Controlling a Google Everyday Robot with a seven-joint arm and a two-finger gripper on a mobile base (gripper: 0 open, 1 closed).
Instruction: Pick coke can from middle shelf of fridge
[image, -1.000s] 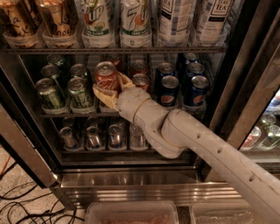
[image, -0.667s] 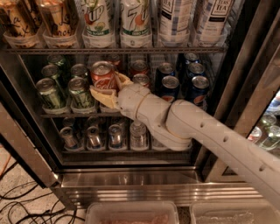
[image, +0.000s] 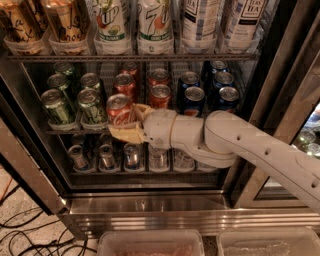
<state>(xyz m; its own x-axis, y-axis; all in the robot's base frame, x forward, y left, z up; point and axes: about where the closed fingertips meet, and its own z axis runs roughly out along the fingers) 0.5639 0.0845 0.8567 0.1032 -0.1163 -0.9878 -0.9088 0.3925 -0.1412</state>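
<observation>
The coke can, red with a silver top, is held at the front of the middle shelf of the fridge. My gripper reaches in from the right and is shut on this can, one tan finger at its right side and the other under its lower edge. More coke cans stand behind and to the right in the same rack.
Green cans stand left of the held can, blue Pepsi cans to the right. 7UP and other bottles fill the rack above, mostly silver cans the rack below. Plastic bins lie below the fridge; cables cross the floor at left.
The gripper has drawn the coke can down and forward from its lane to the shelf's front edge. The arm's elbow has swung slightly higher and to the right.
</observation>
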